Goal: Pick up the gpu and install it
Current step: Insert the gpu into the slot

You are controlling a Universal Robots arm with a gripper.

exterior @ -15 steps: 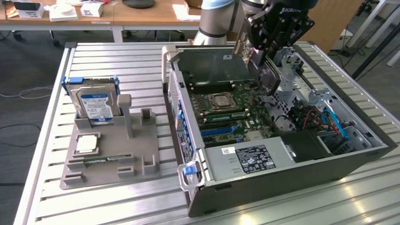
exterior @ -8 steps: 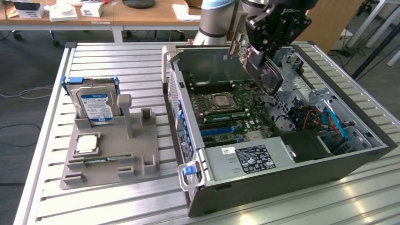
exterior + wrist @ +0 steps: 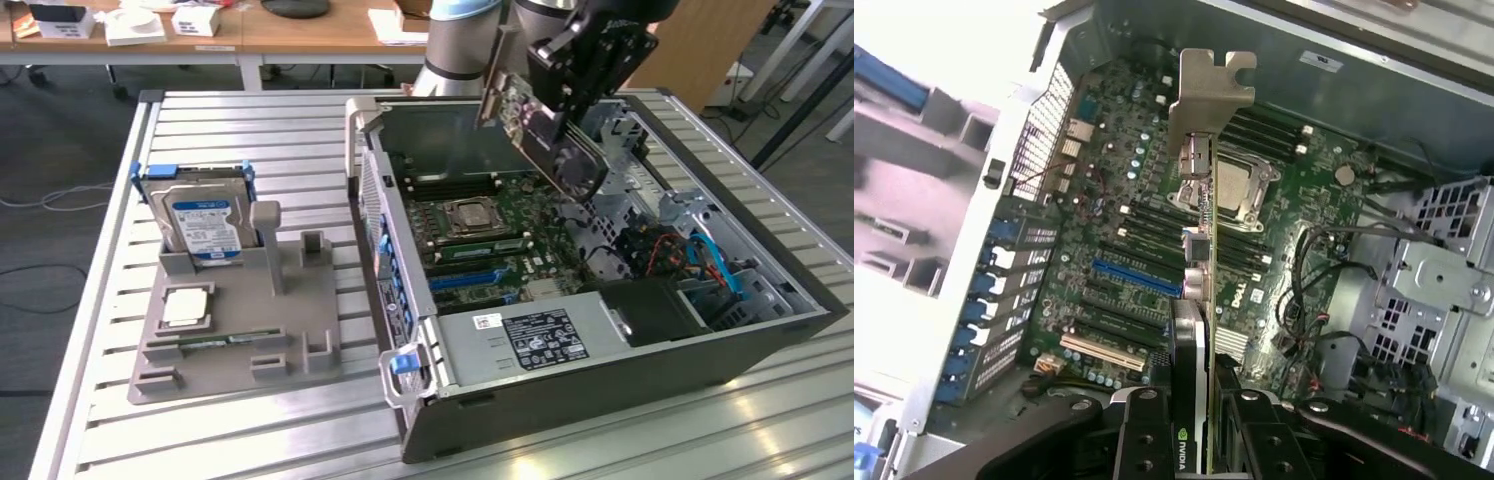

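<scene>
Where the slatted metal table (image 3: pixel 240 130) carries the work, an open computer case (image 3: pixel 601 390) occupies the side toward the exterior view's right edge, with its motherboard (image 3: pixel 507 240) exposed upward. A grey holder block (image 3: pixel 227 330) sits near the table's opposite edge, just beside the case. The gripper (image 3: pixel 567 95) hangs above the far end of the case, clamped on the gpu (image 3: pixel 554 140). The card is held on edge and tilted, clear of the motherboard. A hard drive (image 3: pixel 200 225) stands upright at the holder's far end. A memory stick (image 3: pixel 220 340) stands on its long edge near the holder's front edge.
</scene>
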